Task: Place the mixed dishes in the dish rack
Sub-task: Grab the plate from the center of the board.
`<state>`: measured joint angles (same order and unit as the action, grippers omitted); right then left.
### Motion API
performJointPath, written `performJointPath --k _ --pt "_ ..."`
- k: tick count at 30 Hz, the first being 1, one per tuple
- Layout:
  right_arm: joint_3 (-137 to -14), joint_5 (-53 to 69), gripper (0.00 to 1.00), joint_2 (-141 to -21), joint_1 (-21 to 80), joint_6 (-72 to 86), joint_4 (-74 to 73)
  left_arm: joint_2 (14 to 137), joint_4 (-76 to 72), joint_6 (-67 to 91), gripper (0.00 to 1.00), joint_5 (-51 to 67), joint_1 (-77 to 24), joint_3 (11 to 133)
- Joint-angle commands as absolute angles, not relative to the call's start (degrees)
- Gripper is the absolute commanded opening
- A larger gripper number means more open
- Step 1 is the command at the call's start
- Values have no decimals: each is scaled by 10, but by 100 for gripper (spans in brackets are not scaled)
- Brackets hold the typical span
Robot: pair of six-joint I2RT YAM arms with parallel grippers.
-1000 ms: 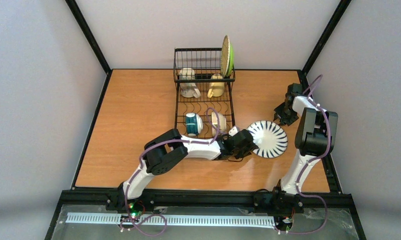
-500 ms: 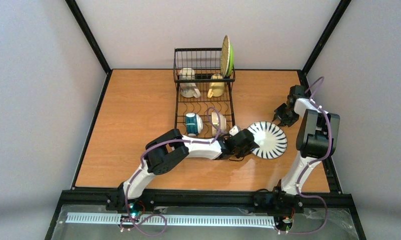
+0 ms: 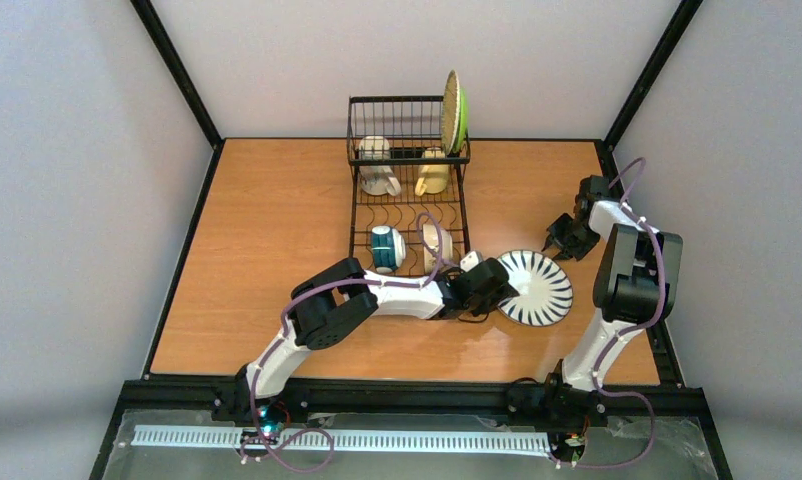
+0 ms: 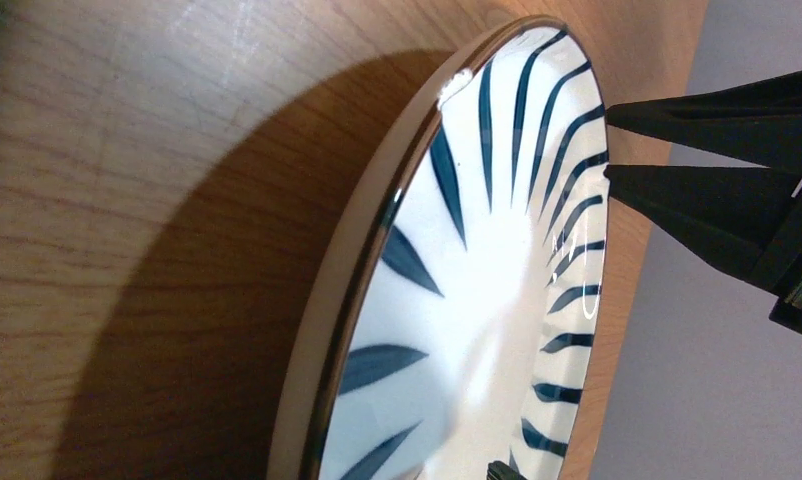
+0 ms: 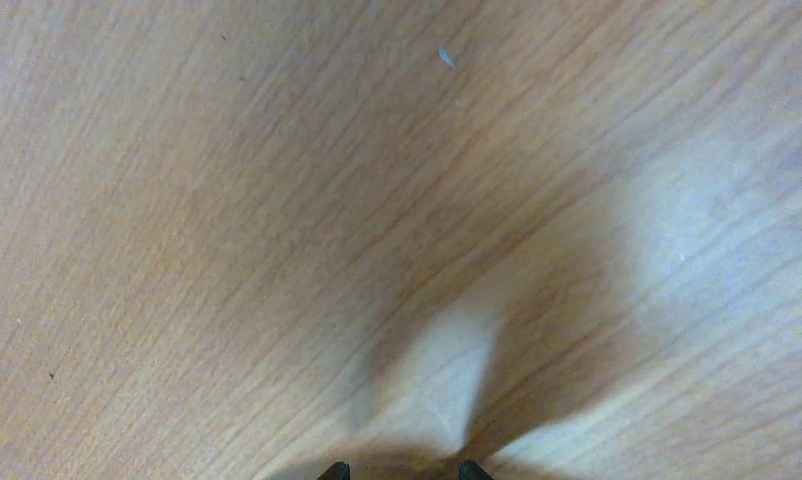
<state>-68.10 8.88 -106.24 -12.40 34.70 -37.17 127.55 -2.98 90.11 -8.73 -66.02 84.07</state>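
The white plate [image 3: 537,288], with dark radial stripes, lies on the table right of the black wire dish rack [image 3: 361,215]. My left gripper [image 3: 497,287] is at the plate's left rim. In the left wrist view the plate [image 4: 477,300] fills the frame, its rim casts a broad shadow, and only one left fingertip [image 4: 497,470] peeks in. The jaws are closed on the rim, holding the plate. My right gripper [image 3: 565,240] hovers open just off the plate's far right edge, empty over bare wood [image 5: 397,470]. The rack holds a white mug [image 3: 377,172], a cream-yellow mug [image 3: 432,176], a teal bowl [image 3: 385,249], a white bowl [image 3: 437,243] and an upright lime-green plate [image 3: 458,112].
Black frame rails [image 3: 182,255] border the wooden table on the left, right and near sides. The right arm's elbow [image 3: 632,265] stands tall close to the right rail. Grey walls enclose the table.
The white plate has shifted slightly toward the near side and is tilted more. My right gripper moved a little nearer, off the plate's edge. The left arm has hardly moved.
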Motion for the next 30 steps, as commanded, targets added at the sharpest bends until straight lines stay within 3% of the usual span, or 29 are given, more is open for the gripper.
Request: performJointPath --k 1,12,15,20,30 --pt "-661 135 62 -1042 -118 338 -456 1289 -4 858 98 -104 -665 852" --pt "-619 147 62 -1003 -117 331 -468 1268 -19 831 80 -89 -666 834" --pt "-610 148 62 -994 -117 330 -469 1255 -32 828 67 -93 -667 819" --pt "-603 148 62 -979 -117 333 -471 1238 -35 825 34 -100 -671 803" --pt "-624 113 63 -940 -117 354 -484 1193 -46 809 0 -101 -677 762"
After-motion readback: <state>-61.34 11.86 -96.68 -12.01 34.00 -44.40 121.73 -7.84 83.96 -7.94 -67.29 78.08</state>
